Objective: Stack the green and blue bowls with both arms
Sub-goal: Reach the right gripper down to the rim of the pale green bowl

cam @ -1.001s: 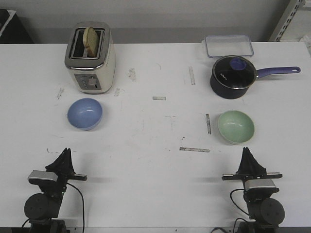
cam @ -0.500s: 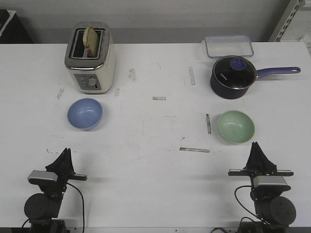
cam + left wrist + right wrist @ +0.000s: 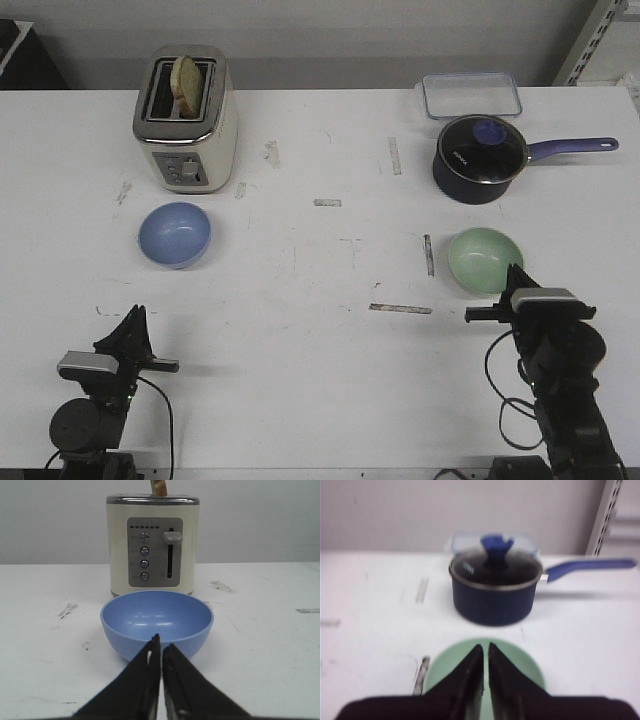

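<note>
The toaster (image 3: 186, 118) stands at the far left of the white table (image 3: 320, 380) with a slice of bread (image 3: 186, 78) upright in its slot and serves as the reference landmark. The left gripper (image 3: 133, 318) sits well in front of the toaster, near the table's front edge, with its jaws closed on nothing. The blue bowl (image 3: 175, 235) rests upright on the table just in front of the toaster, between the toaster and the left gripper, apart from both. To the right of the toaster, across the table, a dark blue lidded saucepan (image 3: 481, 158) stands in front of a clear container (image 3: 471, 95). The green bowl (image 3: 485, 261) sits right of the toaster and nearer the front, before the saucepan. The right gripper (image 3: 514, 277) is over the green bowl's near rim, jaws closed and empty.
</note>
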